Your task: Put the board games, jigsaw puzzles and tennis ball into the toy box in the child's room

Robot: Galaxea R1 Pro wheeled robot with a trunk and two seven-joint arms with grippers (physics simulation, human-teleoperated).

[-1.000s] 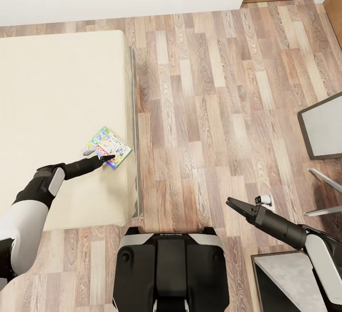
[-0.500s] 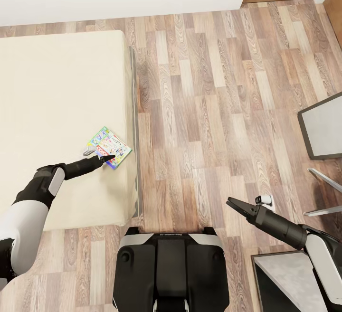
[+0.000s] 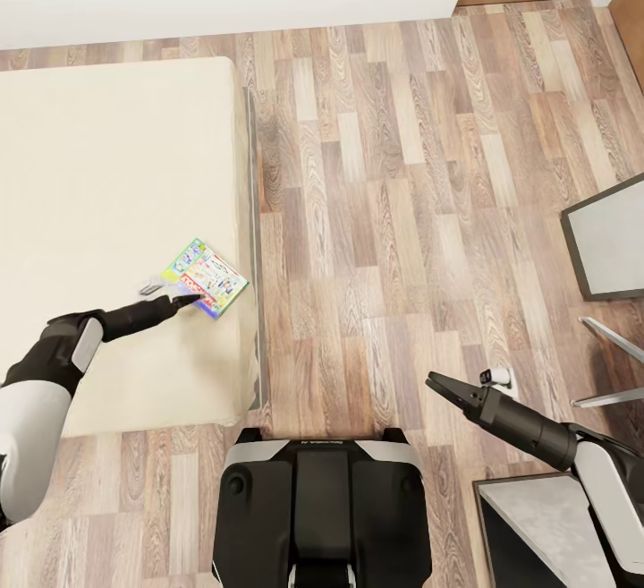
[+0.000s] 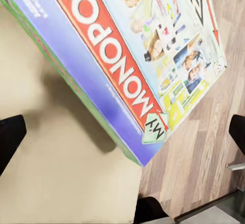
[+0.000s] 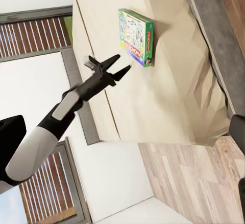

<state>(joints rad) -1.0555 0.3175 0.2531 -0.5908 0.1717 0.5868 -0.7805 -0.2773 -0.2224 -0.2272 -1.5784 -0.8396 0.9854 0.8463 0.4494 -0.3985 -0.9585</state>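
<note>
One board game [image 3: 207, 275], a flat white-green box with a red band, lies on the beige bed [image 3: 107, 167] close to its right edge. My left gripper [image 3: 170, 293] is open just left of the box, its fingers pointing at the box's near edge without holding it. The left wrist view shows the board game [image 4: 117, 55] close up, resting on the mattress with wooden floor beyond. From the right wrist view I see the board game [image 5: 137, 37] and the open left gripper [image 5: 109, 66] a short way from it. My right gripper [image 3: 436, 382] hangs open over the floor, empty.
Wooden floor runs between the bed and grey-topped furniture at the right [image 3: 613, 243] and lower right [image 3: 537, 525]. A small white camera [image 3: 498, 378] sits on my right gripper. My base [image 3: 322, 498] stands at the bed's corner. A white wall lies behind.
My left arm has drawn back to the left, so its fingertip now overlaps only the board game's near edge. The box and the right arm have not moved.
</note>
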